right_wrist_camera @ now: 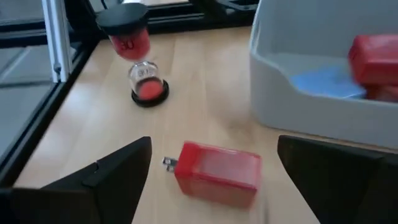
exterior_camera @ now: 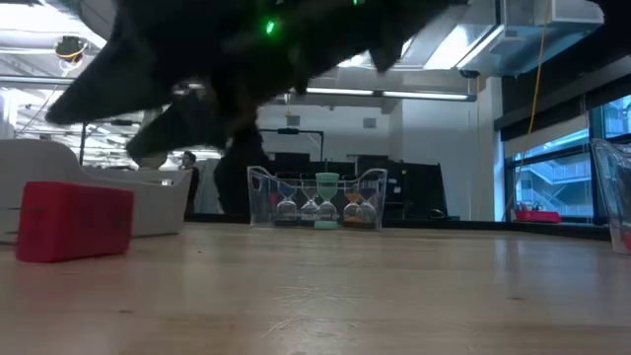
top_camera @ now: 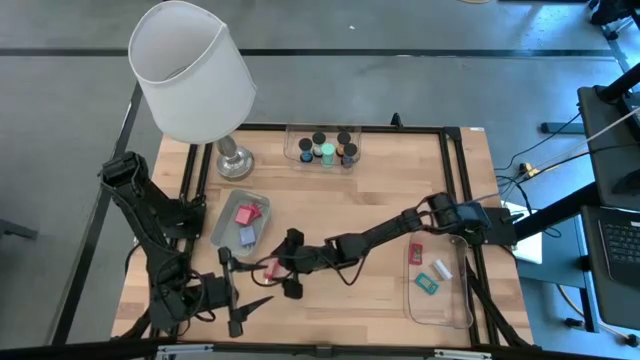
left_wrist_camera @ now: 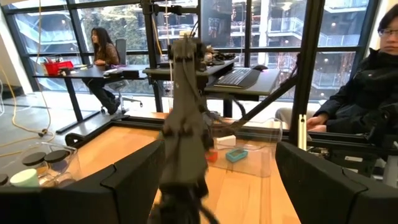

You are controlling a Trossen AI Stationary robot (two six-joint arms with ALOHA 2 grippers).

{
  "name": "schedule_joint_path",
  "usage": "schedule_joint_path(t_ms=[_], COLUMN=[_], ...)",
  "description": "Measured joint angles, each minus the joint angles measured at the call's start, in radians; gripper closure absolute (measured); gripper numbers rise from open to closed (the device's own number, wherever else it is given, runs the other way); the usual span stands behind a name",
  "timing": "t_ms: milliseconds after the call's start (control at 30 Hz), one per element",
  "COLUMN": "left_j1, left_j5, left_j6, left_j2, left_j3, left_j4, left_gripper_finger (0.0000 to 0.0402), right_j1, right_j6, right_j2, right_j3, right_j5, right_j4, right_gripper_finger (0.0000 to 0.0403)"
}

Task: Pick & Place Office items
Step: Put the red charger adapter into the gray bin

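Red block lies free between right fingers.

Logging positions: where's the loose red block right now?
The red block lies on bare wood between the right claw's open fingers, beside the left-hand tray.

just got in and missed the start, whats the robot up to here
It is sorting small office items on a wooden table into trays. The right tool hovers open over a red block lying on the bare wood beside a grey tray that already holds red pieces; nothing is gripped. A small red sand timer stands nearby. The left tool waits open at the table's front left corner. More timers fill the far tray.
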Motion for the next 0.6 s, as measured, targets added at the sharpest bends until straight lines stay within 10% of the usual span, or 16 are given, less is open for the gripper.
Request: schedule_joint_path(t_ms=[267,600], left_j1=[-0.007,0.045], left_j5=[0.000,0.061], left_j6=[-0.048,-0.592], left_j2=[0.000,0.002], left_j3=[0.000,-0.001], left_j4=[-0.036,-0.420], left_gripper_finger=[0.0098,0.0112], right_j1=[0.042,0.171], right_j6=[-0.130,-0.012], right_j2=[-0.196,-0.416], right_j3=[0.000,0.000], right_j5=[0.157,0.505], right_j4=[-0.289,-0.858], right_gripper_finger=[0.0057,0.0075])
